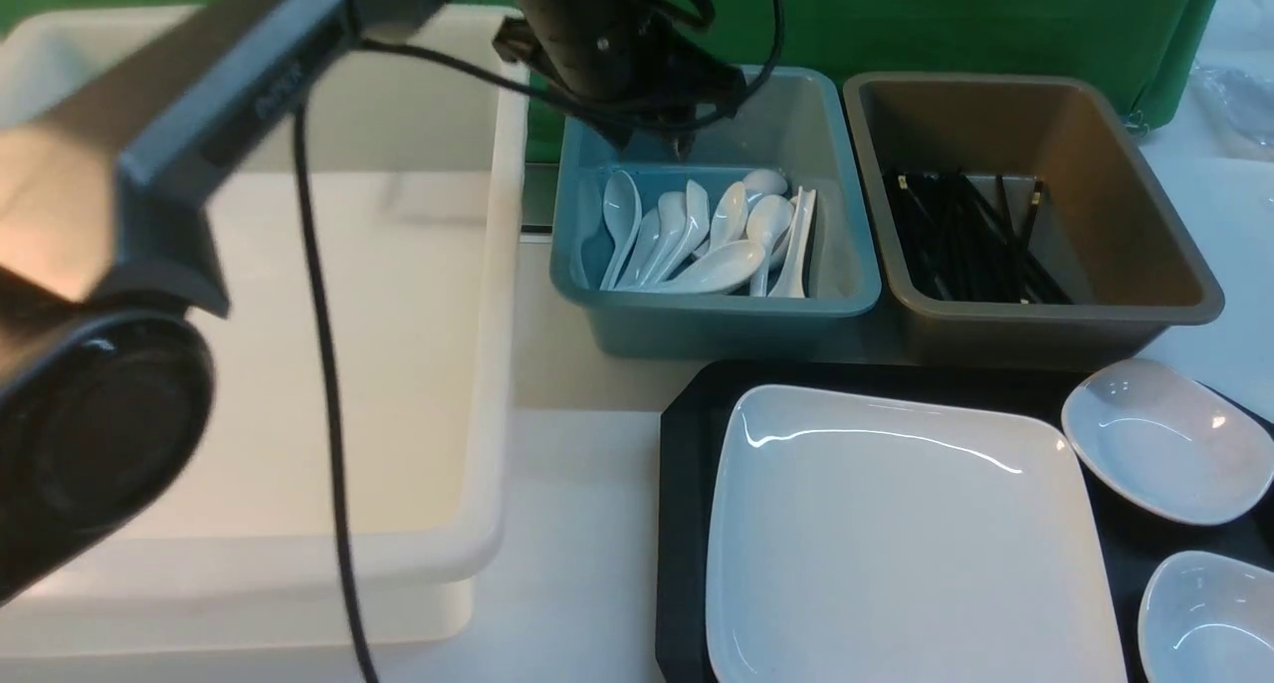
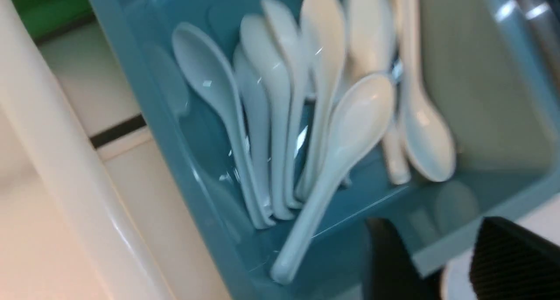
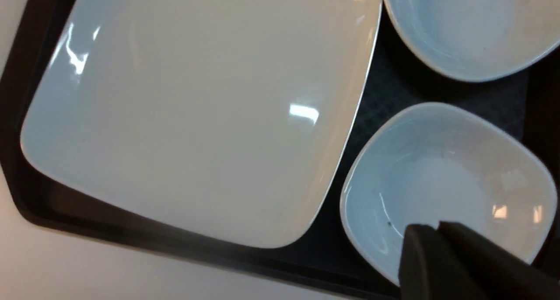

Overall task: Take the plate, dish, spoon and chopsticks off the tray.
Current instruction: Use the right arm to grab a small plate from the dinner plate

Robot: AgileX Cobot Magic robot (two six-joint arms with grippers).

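My left gripper (image 1: 685,145) hangs over the blue bin (image 1: 854,295), its jaws apart and empty in the left wrist view (image 2: 437,223). Below it a white spoon (image 2: 350,129) lies slanted on top of several other spoons (image 1: 712,270), free of the fingers. The large white square plate (image 1: 896,534) rests on the black tray (image 1: 687,434). Two small white dishes (image 1: 1165,439) (image 1: 1209,618) sit on the tray to the right of the plate. Black chopsticks (image 1: 970,235) lie in the brown bin. My right gripper (image 3: 431,230) is shut and empty above the nearer dish (image 3: 446,177), beside the plate (image 3: 201,107).
A big white tub (image 1: 398,265) fills the left side, under my left arm and its cable. The brown bin (image 1: 1184,275) stands right of the blue bin, both just behind the tray. A green cloth hangs at the back.
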